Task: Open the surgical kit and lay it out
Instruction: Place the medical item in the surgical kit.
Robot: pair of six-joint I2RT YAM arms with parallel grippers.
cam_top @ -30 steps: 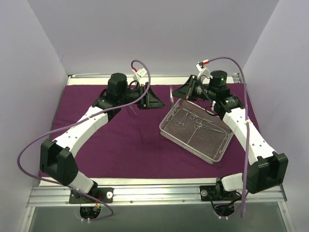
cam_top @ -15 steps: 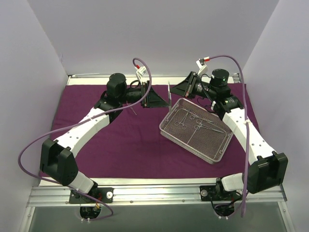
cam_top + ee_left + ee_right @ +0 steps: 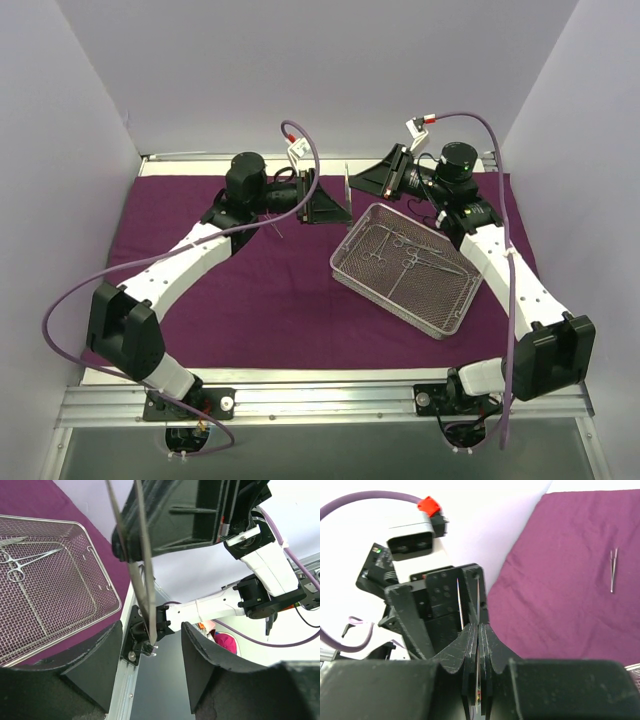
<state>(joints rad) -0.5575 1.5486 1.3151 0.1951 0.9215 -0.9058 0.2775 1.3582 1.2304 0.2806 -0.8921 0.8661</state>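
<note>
The dark purple cloth (image 3: 250,290) lies spread on the table. The silver wire-mesh tray (image 3: 351,238) sits on it at the right and holds several ring-handled forceps (image 3: 400,255). My right gripper (image 3: 362,188) is shut on thin silver tweezers (image 3: 347,195) and holds them level above the cloth, left of the tray. The right wrist view shows its fingers (image 3: 470,640) pressed on the tweezers (image 3: 478,600). My left gripper (image 3: 343,210) is open and faces the tweezers. In the left wrist view the tweezers (image 3: 142,580) hang between its open fingers (image 3: 112,645) without touching them.
Another pair of tweezers (image 3: 276,228) lies on the cloth under my left arm and also shows in the right wrist view (image 3: 613,570). The tray's rim (image 3: 107,587) shows at the left of the left wrist view. White walls stand behind and on both sides.
My right gripper has carried the tweezers up and to the left, away from the tray. My left gripper has moved right until its open fingers sit around them.
</note>
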